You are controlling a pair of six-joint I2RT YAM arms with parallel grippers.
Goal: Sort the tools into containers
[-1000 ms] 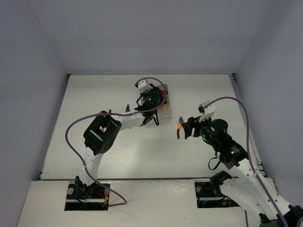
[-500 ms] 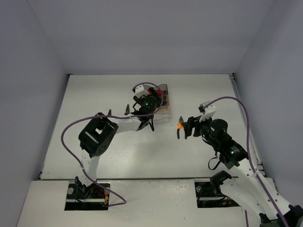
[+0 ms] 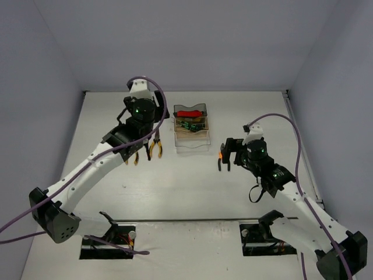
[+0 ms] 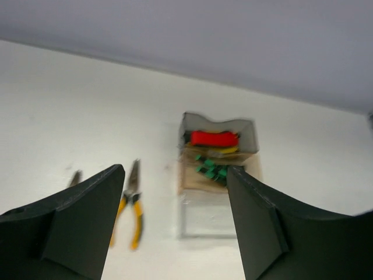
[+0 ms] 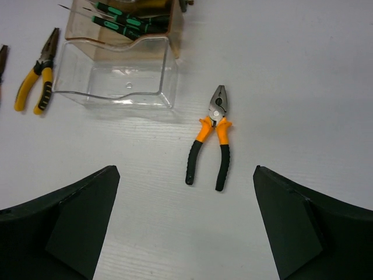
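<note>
The containers stand in a row: a grey bin holding a red-handled cutter, an amber bin with green-black screwdrivers, and a clear bin with nothing in it. My left gripper hangs open above the table, left of the bins. Yellow pliers lie below it. My right gripper is open over orange-and-black pliers, which lie flat on the table.
Another plier-like tool lies left of the yellow pliers. The white table has raised edges at the back and sides, with grey walls around it.
My left arm has swung away from above the bins to their left, and its jaws have opened. The red cutter now shows in the grey bin. The right jaws have widened.
</note>
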